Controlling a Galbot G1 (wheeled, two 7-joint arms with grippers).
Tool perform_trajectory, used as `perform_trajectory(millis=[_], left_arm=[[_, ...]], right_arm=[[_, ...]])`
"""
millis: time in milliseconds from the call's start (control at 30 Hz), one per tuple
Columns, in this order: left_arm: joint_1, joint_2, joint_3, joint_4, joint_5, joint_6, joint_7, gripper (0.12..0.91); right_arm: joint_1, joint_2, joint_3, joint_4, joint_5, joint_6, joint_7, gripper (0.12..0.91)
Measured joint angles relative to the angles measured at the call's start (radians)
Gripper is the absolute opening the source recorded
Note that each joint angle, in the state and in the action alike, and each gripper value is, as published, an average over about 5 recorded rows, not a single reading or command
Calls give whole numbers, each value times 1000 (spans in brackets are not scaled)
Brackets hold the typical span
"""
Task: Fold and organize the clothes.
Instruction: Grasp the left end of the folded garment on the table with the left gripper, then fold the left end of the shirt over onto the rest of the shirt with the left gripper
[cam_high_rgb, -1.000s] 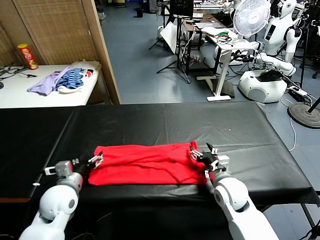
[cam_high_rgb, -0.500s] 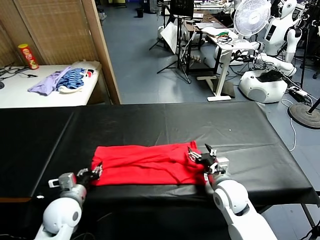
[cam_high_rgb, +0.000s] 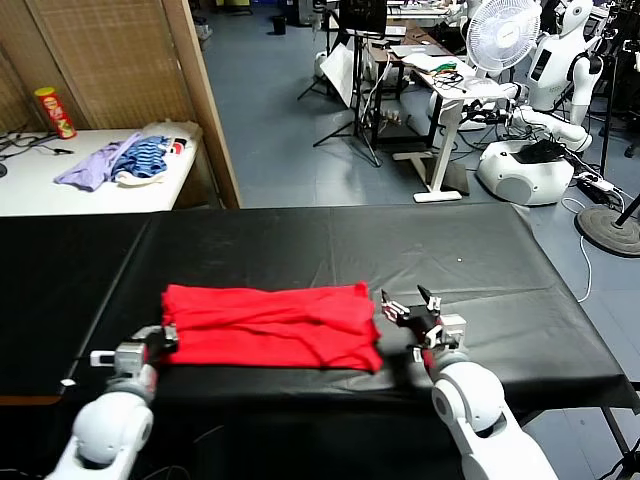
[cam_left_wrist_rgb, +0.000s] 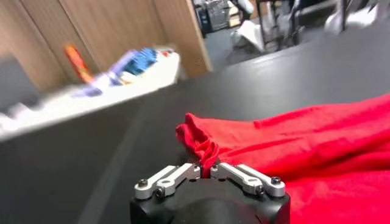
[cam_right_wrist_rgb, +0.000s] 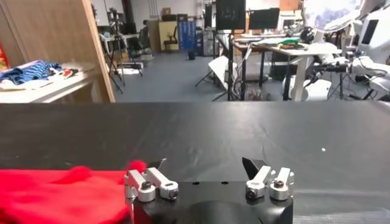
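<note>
On black table (cam_high_rgb: 300, 250), unlabelled red T-shirt (cam_high_rgb: 270, 325)

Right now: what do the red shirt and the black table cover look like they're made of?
Red T-shirt: soft matte knit, probably cotton; it bunches into fine wrinkles where the left gripper pinches its corner. Black table cover: thin sheet, faint sheen, with long creases; probably a synthetic or coated fabric, but can't be sure.

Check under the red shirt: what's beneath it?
The red shirt lies folded on the black table cover, with the left gripper shut on its bunched edge. The shirt hides the cover directly beneath it, and its own lower layers.
</note>
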Motion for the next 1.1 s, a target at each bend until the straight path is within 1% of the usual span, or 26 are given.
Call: perform_trajectory(millis=[67, 133, 200, 300, 400, 500, 567, 633, 700, 800, 933, 1100], left_arm=[[5, 38, -9, 1, 47, -2, -1, 159], [6, 57, -7, -9, 69, 9, -12, 159], [3, 60, 5, -29, 66, 27, -31, 159], [-8, 38, 47, -75, 22, 68, -68, 159], [-25, -2, 118, -132, -73, 122, -118, 159], [-56, -50, 198, -179, -219, 173, -176, 159], [-81, -85, 248, -196, -324, 191, -205, 159], [-107, -120, 290, -204, -409, 197, -225, 159], [-133, -155, 326, -207, -467, 198, -237, 159], [-169, -200, 371, -206, -509, 197, -247, 159], [-200, -243, 413, -197, -526, 193, -250, 159], [-210, -277, 441, -182, -523, 186, -247, 159]], right_arm=[[-5, 5, 0, 8, -1, -1, 2, 798], [-10, 8, 1, 14, -4, -2, 5, 798], [-16, 11, 5, 19, -7, -3, 6, 798], [-29, 15, 16, 28, -14, -3, 8, 798], [-46, 19, 33, 37, -23, -3, 8, 798], [-66, 21, 53, 45, -30, -3, 8, 798], [-77, 21, 66, 50, -33, -3, 8, 798], [-87, 21, 78, 54, -36, -3, 8, 798], [-96, 22, 88, 56, -40, -3, 8, 798], [-106, 26, 96, 58, -45, -3, 7, 798], [-111, 32, 97, 57, -50, -3, 7, 798], [-106, 36, 89, 53, -53, -4, 6, 798]])
